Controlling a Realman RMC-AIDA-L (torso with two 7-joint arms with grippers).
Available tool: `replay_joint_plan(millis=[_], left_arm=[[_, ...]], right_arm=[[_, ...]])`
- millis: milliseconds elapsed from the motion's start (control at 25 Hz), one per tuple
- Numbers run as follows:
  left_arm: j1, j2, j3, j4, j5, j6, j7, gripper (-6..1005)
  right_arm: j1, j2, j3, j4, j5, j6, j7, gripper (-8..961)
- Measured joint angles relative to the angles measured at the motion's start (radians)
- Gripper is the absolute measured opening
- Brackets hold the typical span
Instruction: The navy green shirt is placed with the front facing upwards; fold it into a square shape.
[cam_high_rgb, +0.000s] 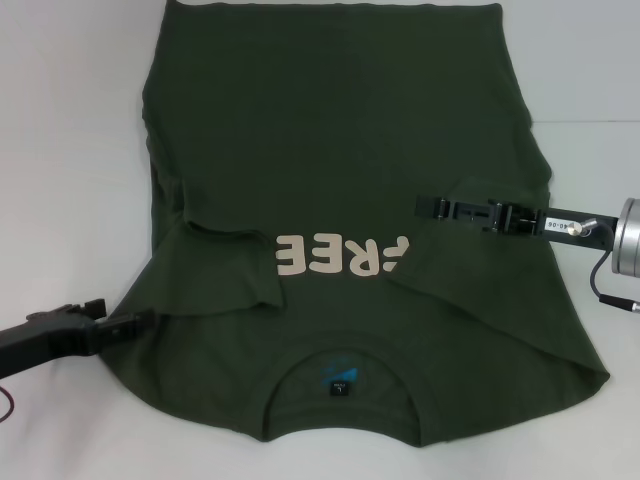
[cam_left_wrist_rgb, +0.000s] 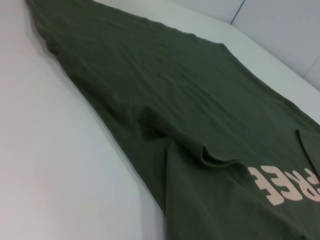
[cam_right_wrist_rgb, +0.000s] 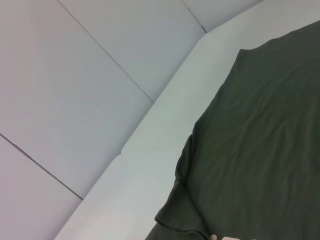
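Both sleeves of the navy green shirt (cam_high_rgb: 340, 170) lie folded inward on the tabletop (cam_high_rgb: 60, 200), lengthwise folds remaining; the left claw (cam_high_rgb: 135, 322) at its edge and the right claw (cam_high_rgb: 425, 206) over the chest: grip unclear.

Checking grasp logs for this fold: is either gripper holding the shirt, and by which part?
Cannot be told. The left gripper meets the navy green shirt at its folded sleeve edge; the right gripper lies over the chest.

Spread flat on the table (cam_high_rgb: 60, 120): the navy green shirt (cam_high_rgb: 340, 130), collar nearest. Left sleeve folded inward onto the chest. At its left edge, the left gripper (cam_high_rgb: 135, 322); above its right side, the right gripper (cam_high_rgb: 430, 207).
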Motion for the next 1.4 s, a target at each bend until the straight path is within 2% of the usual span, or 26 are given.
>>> replay_joint_plan(millis=[560, 760, 1400], left_arm=[[-0.005, -0.001, 0.009, -0.002, 0.037, 0.004, -0.002, 933], [-0.01, -0.001, 0.037, -0.001, 0.055, 0.015, -0.002, 933], [-0.031, 0.002, 0.042, 0.007, 0.052, 0.159, 0.006, 933]], right_arm=[[0.002, -0.002, 0.0, 0.0, 0.0, -0.002, 0.002, 940], [0.004, -0.002, 0.0, 0.0, 0.0, -0.003, 0.003, 940], [0.004, -0.004, 0.002, 0.0, 0.002, -0.004, 0.003, 940]])
